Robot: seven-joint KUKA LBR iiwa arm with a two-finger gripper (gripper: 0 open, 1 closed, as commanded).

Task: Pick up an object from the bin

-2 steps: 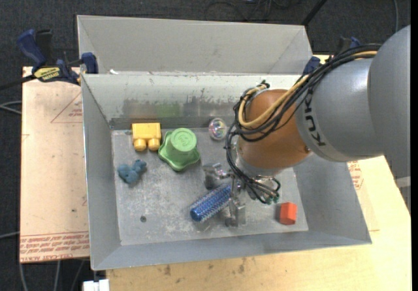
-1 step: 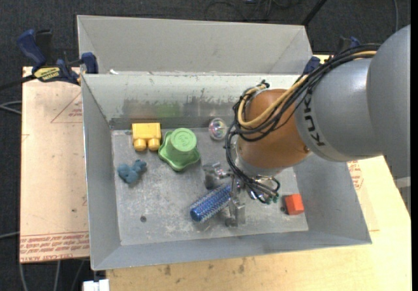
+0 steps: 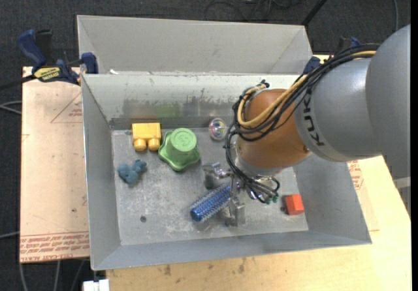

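My gripper [image 3: 223, 194] is down near the floor of the bin, right of the middle, under the arm's orange cover. It stands open, one fingertip [image 3: 212, 176] to the back and the other at the front. Between them lies a blue ribbed brush-like piece [image 3: 209, 205], slanting toward the front left; I cannot tell whether either finger touches it. A small red-orange block [image 3: 293, 204] lies to the right of the gripper. A small shiny ball [image 3: 217, 128] sits behind it near the back wall.
A green upturned cup [image 3: 179, 149] stands left of the gripper. A yellow block [image 3: 145, 135] lies by the back wall, and a blue-grey soft figure [image 3: 132, 171] at the left. The arm's bulk covers the bin's right side.
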